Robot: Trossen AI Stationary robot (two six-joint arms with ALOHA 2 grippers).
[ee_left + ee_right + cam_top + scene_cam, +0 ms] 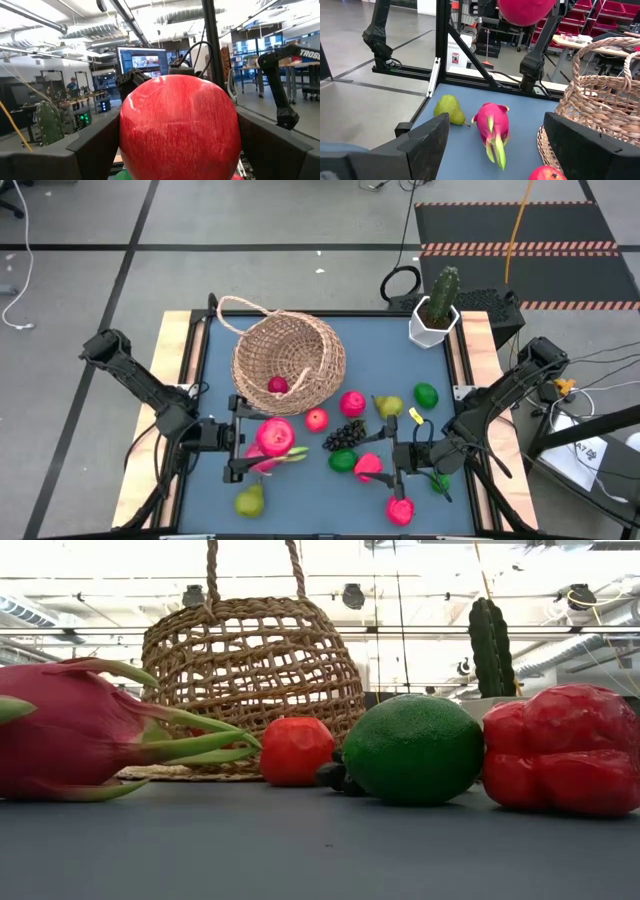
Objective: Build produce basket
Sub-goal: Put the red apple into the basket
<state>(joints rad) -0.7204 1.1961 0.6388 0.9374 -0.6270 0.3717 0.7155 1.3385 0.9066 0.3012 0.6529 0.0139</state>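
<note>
The woven basket (285, 352) stands at the far middle of the table, with a small red fruit (277, 386) inside it. My left gripper (258, 438) is at the near left, shut on a red apple (180, 130) held above the pink dragon fruit (491, 127). A pear (250, 500) lies near the front edge. My right gripper (392, 463) hovers open at the near right, above a pink fruit (368, 466), with nothing between its fingers. Red round fruits (352, 403), grapes (345, 434), limes (427, 394) and another pear (388, 406) lie in the middle. My left gripper pinches the red apple by two opposite sides (127, 125), one finger (97, 145) on each. The fingers come about level from the table's left side. The apple (525, 10) is lifted clear of the table, above the dragon fruit.
A cactus in a white pot (436, 315) stands at the far right corner. A lime (415, 748) and a red lumpy fruit (565, 745) lie close to the near edge. A red fruit (400, 508) lies at the near right.
</note>
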